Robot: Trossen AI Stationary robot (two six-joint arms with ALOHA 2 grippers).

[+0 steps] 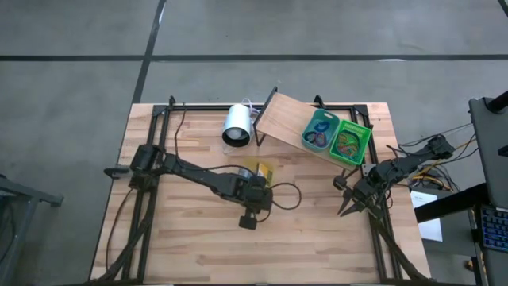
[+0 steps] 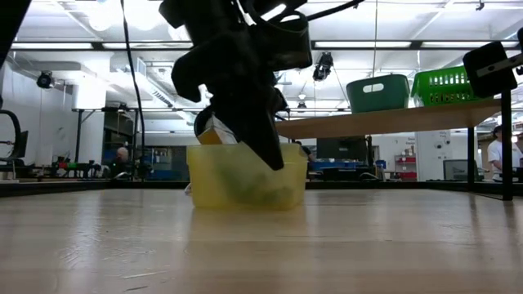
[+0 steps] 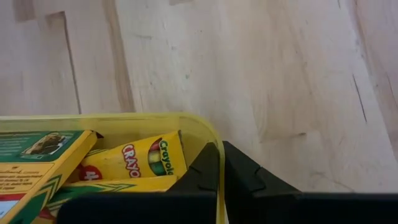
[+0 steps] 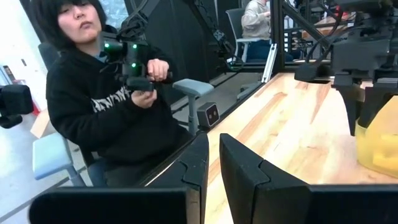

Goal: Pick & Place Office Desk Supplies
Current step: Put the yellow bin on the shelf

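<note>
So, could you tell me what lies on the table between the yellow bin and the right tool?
Only bare wooden table lies between the yellow bin and the right tool; the high view shows this, apart from a thin dark cable loop beside the bin.

A translucent yellow bin [image 2: 245,175] stands upright on the table near its centre, holding yellow crayon boxes [image 3: 146,158] lying flat and a green-faced box [image 3: 34,149] beside them. Coloured rubber-band loops [image 1: 345,144] fill the green tray [image 1: 357,135] on the slanted board.
</note>
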